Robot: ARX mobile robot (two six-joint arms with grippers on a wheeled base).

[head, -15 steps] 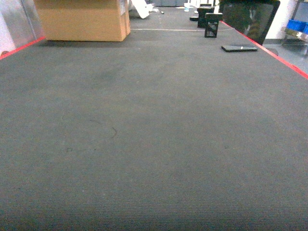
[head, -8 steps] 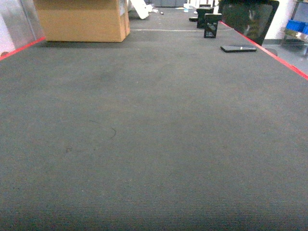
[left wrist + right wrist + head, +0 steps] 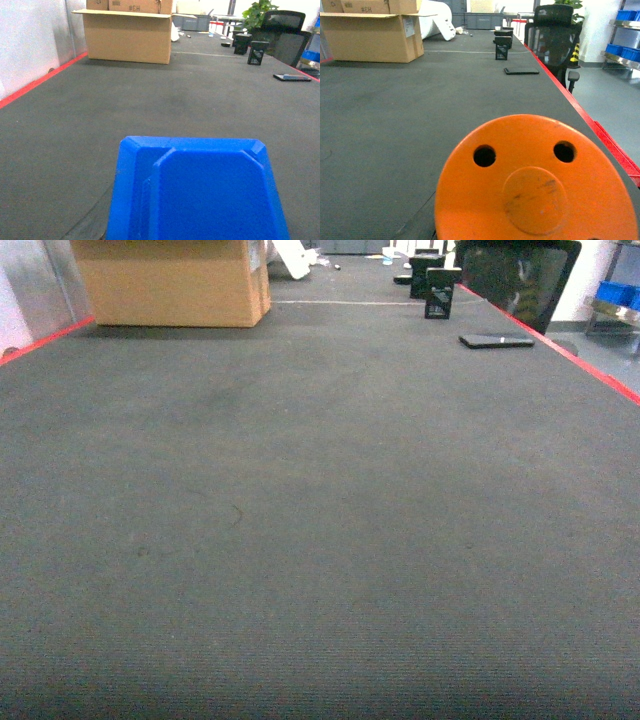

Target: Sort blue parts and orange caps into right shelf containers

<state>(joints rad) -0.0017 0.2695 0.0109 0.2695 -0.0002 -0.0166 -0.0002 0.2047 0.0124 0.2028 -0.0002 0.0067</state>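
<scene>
Two carried pieces fill the wrist views, while the head view shows only the wide dark grey counter [image 3: 320, 540] with neither arm in sight. At the far left of that surface stands a brown cardboard box [image 3: 170, 282], just beside the red edge strip [image 3: 40, 340] that runs along the left side. In the left wrist view a blue part [image 3: 200, 195], a tray-like moulding with clipped corners, sits close under the camera above the counter; the left claw itself is hidden behind it, its fingers part-open and closed on the blue part. Further right, towards the far end, two small black stands [image 3: 437, 290] sit upright, with a flat black device [image 3: 496, 340] lying near them by the right red edge. A black mesh chair [image 3: 520, 275] stands off that far right corner. In the right wrist view an orange cap [image 3: 535, 185], round with two holes and a raised centre disc, covers the near lower frame; the right claw is likewise out of sight, its fingers part-open and closed on the cap. At the far right, well apart from the counter, bright blue containers [image 3: 625, 50] sit on a metal shelf [image 3: 620, 59].
</scene>
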